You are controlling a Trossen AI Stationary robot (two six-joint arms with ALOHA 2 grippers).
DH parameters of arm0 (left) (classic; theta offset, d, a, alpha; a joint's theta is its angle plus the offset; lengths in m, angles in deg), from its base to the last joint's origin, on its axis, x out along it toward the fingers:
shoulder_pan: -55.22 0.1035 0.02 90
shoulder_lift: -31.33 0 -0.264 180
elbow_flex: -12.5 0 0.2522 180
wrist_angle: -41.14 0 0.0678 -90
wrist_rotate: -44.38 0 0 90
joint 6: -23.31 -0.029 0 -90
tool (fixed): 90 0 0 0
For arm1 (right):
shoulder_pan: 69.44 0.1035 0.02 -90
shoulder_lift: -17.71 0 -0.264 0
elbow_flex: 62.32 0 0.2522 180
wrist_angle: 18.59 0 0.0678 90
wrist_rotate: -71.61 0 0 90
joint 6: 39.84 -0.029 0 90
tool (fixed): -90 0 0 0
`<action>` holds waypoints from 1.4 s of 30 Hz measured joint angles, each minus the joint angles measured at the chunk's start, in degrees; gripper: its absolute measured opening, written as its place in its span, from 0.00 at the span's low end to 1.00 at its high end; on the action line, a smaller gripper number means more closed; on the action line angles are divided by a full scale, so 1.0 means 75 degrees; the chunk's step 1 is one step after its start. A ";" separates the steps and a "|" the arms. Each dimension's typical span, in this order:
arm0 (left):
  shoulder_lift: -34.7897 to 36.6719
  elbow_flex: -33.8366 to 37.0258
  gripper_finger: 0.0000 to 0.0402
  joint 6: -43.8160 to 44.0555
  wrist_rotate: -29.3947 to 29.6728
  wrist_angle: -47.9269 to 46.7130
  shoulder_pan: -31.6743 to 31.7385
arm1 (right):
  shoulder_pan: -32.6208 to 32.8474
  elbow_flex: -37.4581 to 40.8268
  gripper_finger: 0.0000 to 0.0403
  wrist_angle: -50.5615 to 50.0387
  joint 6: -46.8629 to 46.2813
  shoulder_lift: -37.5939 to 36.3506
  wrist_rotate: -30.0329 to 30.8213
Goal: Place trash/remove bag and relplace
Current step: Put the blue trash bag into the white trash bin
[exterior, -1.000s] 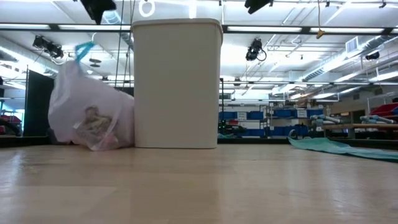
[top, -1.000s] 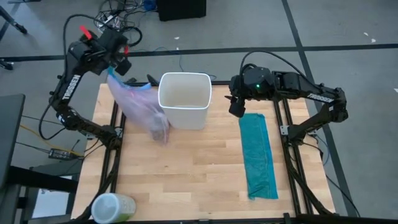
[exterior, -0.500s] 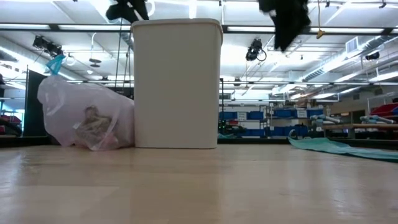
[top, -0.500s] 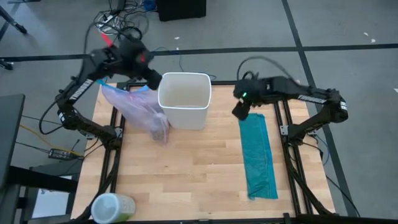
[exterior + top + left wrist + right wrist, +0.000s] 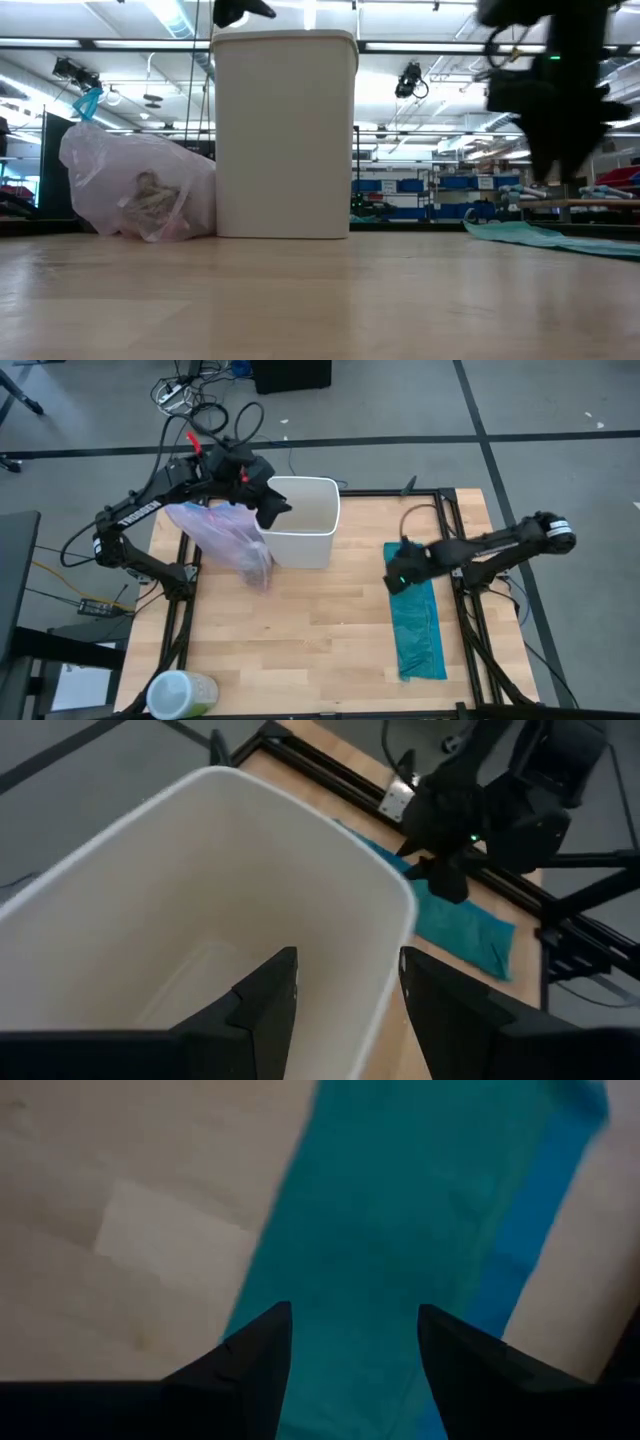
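The pale pink bag [image 5: 225, 532], its blue band [image 5: 88, 102] at the top, lies on the table and leans on the left wall of the white bin [image 5: 297, 520]. Crumpled trash [image 5: 150, 195] shows through its lower end. My left gripper [image 5: 345, 1005] hovers open above the bin's left rim, clear of it, looking into the bin. My right gripper [image 5: 350, 1350] hangs open, pointing down, just above the far end of the flat teal-green bag [image 5: 418, 620] on the table's right side, not touching it.
A pale round container [image 5: 180, 693] stands at the table's near left corner. Black frame rails [image 5: 180, 610] run along both sides of the table. Bare wood [image 5: 320, 630] lies between the bin and the near edge.
My left gripper has swung from above the pink bag's top toward the right and turned downward, ending over the bin's rim; the bag's raised top has slumped and its body has stayed put. My right gripper has dropped and rolled, coming down over the teal-green bag's far end.
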 joint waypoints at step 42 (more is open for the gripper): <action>0.0000 0.0000 0.46 -0.0009 0.0052 0.0000 -0.0085 | 0.4094 0.1158 0.46 -0.0552 -0.6568 0.1073 -0.1248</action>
